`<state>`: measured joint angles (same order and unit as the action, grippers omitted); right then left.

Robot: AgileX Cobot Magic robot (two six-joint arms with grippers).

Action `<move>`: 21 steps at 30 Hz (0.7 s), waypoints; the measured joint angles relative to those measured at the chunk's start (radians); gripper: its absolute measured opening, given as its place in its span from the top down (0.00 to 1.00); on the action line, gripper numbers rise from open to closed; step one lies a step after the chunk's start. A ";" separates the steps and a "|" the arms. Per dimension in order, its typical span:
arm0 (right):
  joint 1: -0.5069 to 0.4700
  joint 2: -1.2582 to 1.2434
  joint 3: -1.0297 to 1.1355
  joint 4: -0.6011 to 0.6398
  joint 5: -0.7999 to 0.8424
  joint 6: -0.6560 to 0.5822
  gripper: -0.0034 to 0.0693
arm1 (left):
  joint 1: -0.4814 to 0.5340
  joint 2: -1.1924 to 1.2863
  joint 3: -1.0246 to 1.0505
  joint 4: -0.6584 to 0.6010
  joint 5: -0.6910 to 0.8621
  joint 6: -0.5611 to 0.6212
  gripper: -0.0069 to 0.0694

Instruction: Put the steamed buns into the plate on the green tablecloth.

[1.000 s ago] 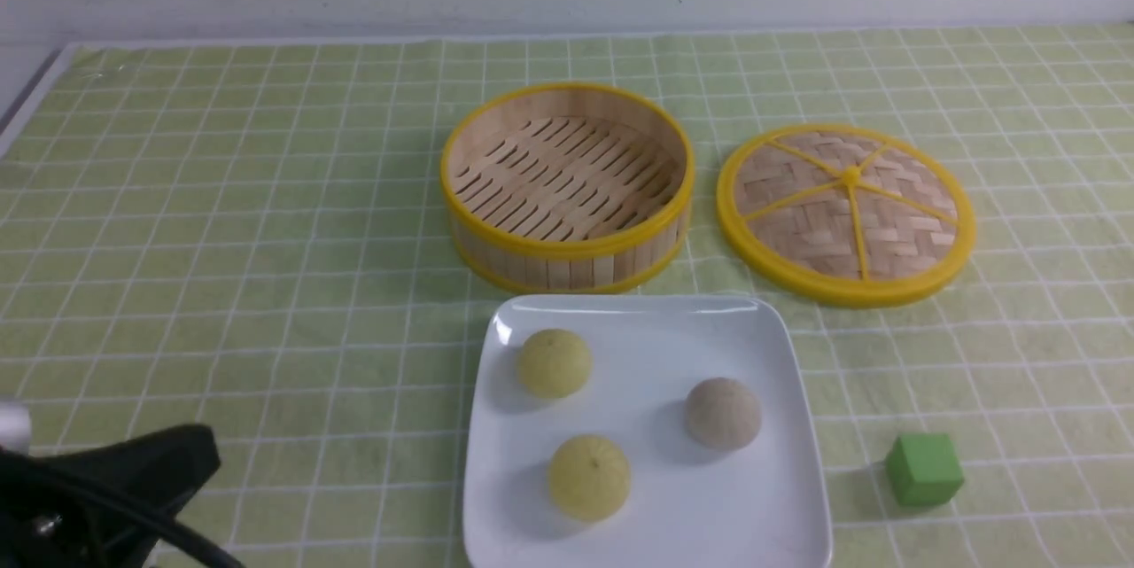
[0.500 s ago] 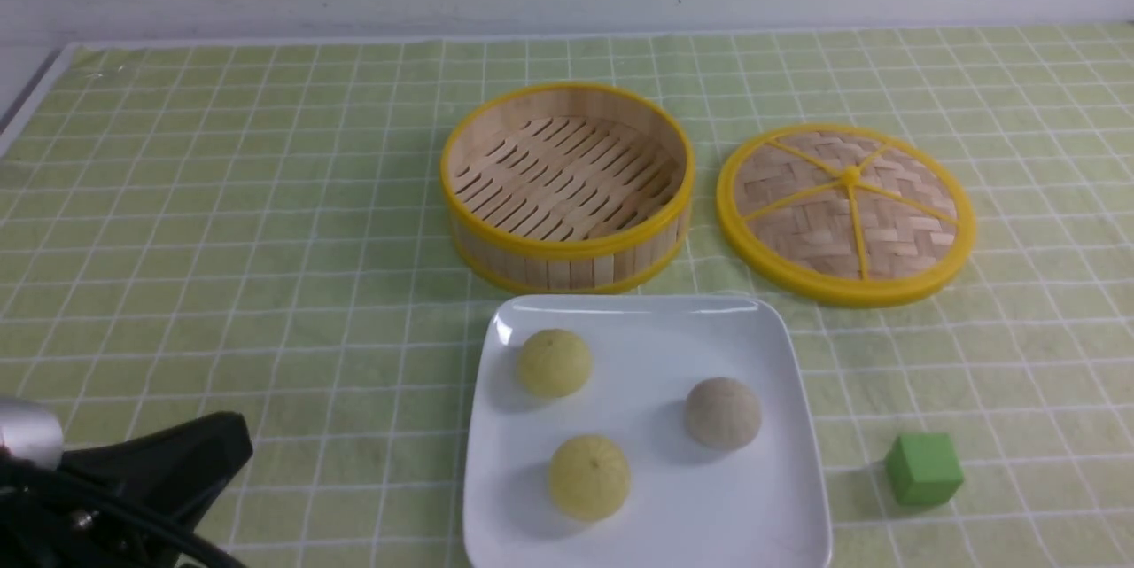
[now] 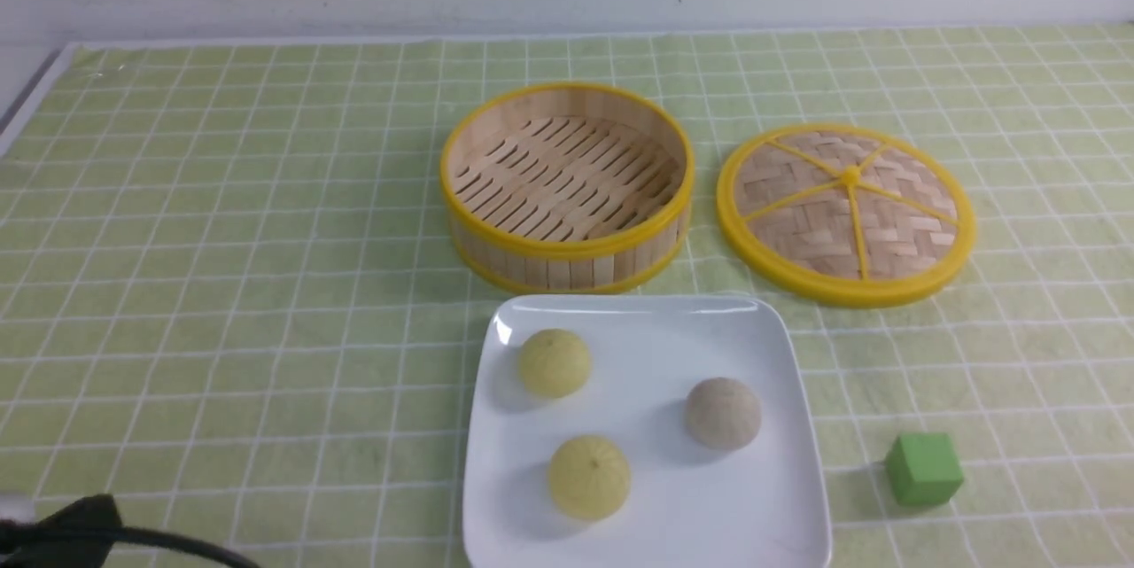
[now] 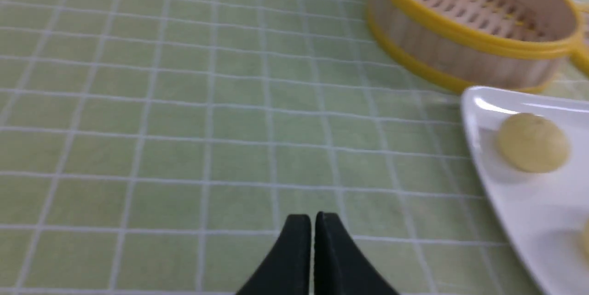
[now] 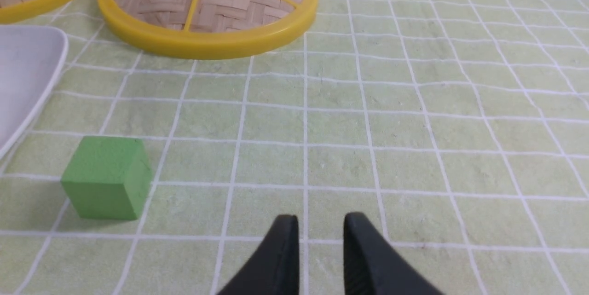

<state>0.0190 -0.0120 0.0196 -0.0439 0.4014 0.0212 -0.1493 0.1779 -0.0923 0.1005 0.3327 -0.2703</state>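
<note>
Three steamed buns lie in the white square plate (image 3: 656, 346) on the green tablecloth (image 3: 221, 240): a pale yellow one (image 3: 554, 362) at the far left, a pale yellow one (image 3: 589, 477) nearer, a greyish-white one (image 3: 723, 413) on the right. My left gripper (image 4: 313, 219) is shut and empty, low over bare cloth well to the left of the plate (image 4: 529, 221); only a black tip of it (image 3: 84, 515) shows in the front view. My right gripper (image 5: 317, 221) is empty, its jaws a narrow gap apart, over cloth to the right of the green cube (image 5: 106, 176).
An empty bamboo steamer basket (image 3: 567, 249) stands just behind the plate, with its woven lid (image 3: 846, 213) lying to its right. The green cube (image 3: 923, 469) sits right of the plate. The cloth's left edge and the back wall bound the area.
The left arm has drawn back toward the lower left corner of the front view and now barely shows there. The buns, plate, basket, lid and cube have not moved.
</note>
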 joint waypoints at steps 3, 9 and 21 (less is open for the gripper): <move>0.000 0.000 0.000 0.000 0.000 0.000 0.71 | 0.085 -0.105 0.057 -0.012 0.002 0.054 0.85; 0.000 0.000 0.000 0.000 0.001 0.000 0.71 | 0.107 -0.189 0.118 -0.016 0.026 0.079 0.84; 0.000 0.000 0.000 0.000 0.001 0.000 0.70 | 0.107 -0.189 0.118 -0.016 0.034 0.080 0.84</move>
<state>0.0190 -0.0120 0.0196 -0.0439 0.4022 0.0212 -0.0423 -0.0111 0.0261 0.0845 0.3671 -0.1904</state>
